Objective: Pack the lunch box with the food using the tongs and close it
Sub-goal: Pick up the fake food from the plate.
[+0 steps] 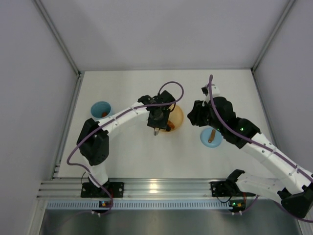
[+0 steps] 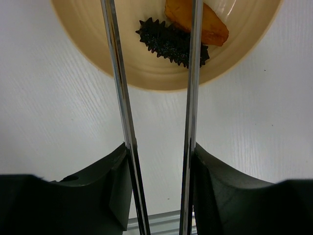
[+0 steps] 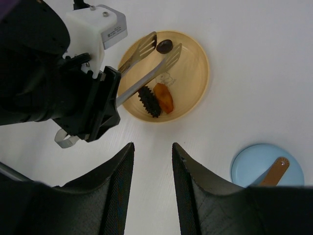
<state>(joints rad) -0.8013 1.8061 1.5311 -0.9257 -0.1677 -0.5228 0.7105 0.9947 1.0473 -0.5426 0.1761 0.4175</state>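
My left gripper point(image 2: 161, 152) is part open, holding the silver tongs point(image 2: 118, 73), one arm against each finger. The tongs reach out over the orange plate point(image 2: 98, 44), and their spread tips point(image 3: 145, 46) flank a dark brown round food piece point(image 3: 164, 46). A spiky black piece point(image 2: 171, 44) and an orange piece point(image 2: 195, 22) lie side by side on the plate under the tongs' arms. The blue lunch box point(image 1: 101, 109) stands far left with a small orange-brown piece inside. Its lid point(image 3: 266, 166) lies knob up on the table. My right gripper point(image 3: 153, 152) is open and holds nothing, between plate and lid.
White walls enclose the table on three sides. An aluminium rail point(image 1: 161, 188) runs along the near edge with both arm bases. The left arm's purple cable point(image 1: 171, 85) loops above the plate.
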